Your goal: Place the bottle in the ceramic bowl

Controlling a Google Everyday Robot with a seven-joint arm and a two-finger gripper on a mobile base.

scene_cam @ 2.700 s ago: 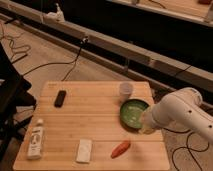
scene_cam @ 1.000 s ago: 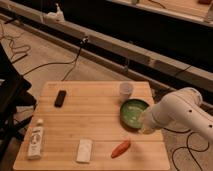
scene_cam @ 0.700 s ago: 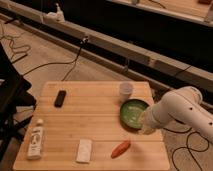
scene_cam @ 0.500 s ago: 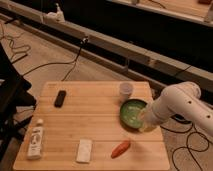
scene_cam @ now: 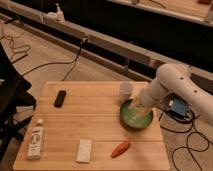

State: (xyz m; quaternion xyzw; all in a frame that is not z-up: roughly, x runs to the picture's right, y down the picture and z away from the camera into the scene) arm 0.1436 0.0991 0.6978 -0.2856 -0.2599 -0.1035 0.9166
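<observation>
The bottle (scene_cam: pixel 35 140) is slim and white with a darker label, and it lies near the front left corner of the wooden table (scene_cam: pixel 90 120). The ceramic bowl (scene_cam: pixel 133 119), dark green with a lighter inside, sits on the table's right side. My gripper (scene_cam: pixel 138 104) hangs at the end of the white arm (scene_cam: pixel 172 82), over the bowl. It is far from the bottle and carries nothing that I can see.
A translucent whitish cup (scene_cam: pixel 125 90) stands just behind the bowl. A black remote (scene_cam: pixel 60 98) lies at the back left. A flat white pad (scene_cam: pixel 84 150) and an orange carrot (scene_cam: pixel 120 148) lie near the front edge. Cables trail on the floor around the table.
The arm has swung left, bringing the gripper from beside the bowl's right edge to over the bowl. The bottle and the other things have not moved.
</observation>
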